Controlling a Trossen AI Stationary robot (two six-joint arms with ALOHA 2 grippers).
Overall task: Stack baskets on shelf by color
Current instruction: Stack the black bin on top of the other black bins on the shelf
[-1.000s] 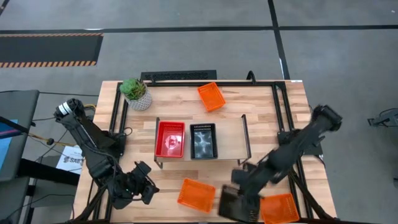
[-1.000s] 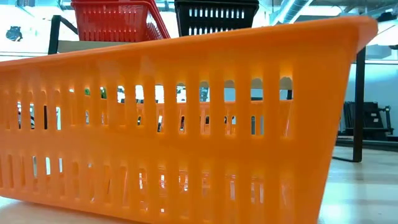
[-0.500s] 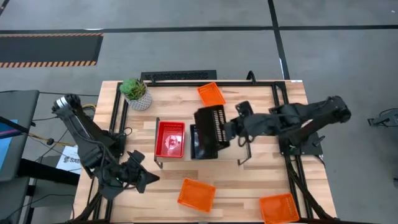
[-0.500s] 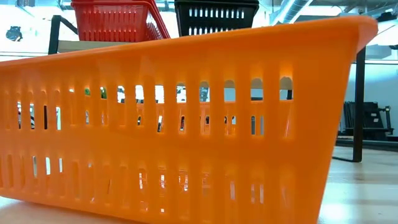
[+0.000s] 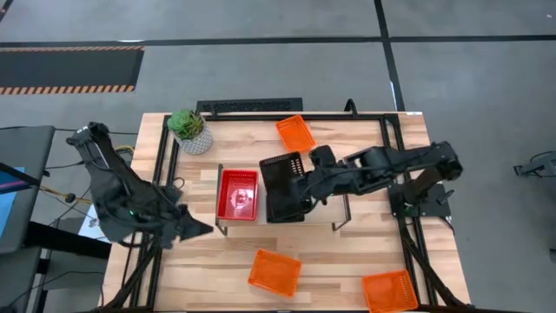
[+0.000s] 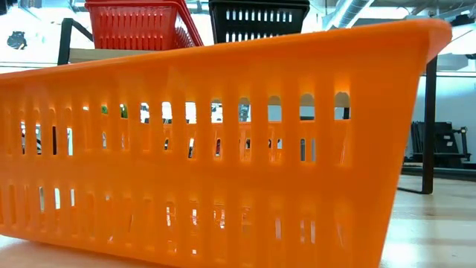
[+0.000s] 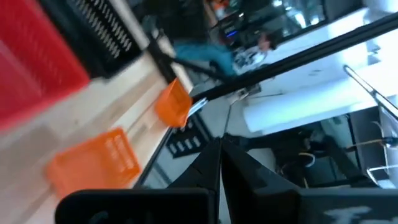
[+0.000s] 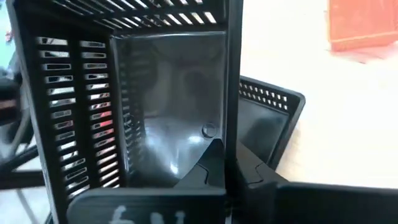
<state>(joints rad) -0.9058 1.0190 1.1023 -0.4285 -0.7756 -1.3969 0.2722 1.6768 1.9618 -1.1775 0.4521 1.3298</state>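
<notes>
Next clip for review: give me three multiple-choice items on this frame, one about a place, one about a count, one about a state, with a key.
1. Where does the red basket sit?
A. on the shelf, left end
B. beside the plant
C. at the table's front edge

2. How many orange baskets show in the high view?
A. one
B. two
C. three

3. What is the right claw doing?
A. hanging open over the floor
B. shut on the rim of a black basket, tilted above the black stack
C. gripping an orange basket

Key: 1 A, the red basket rests on the shelf board beside the black stack. 2 C, one behind the shelf, two in front. 3 B, the right wrist view shows the fingers pinching the black wall.
</notes>
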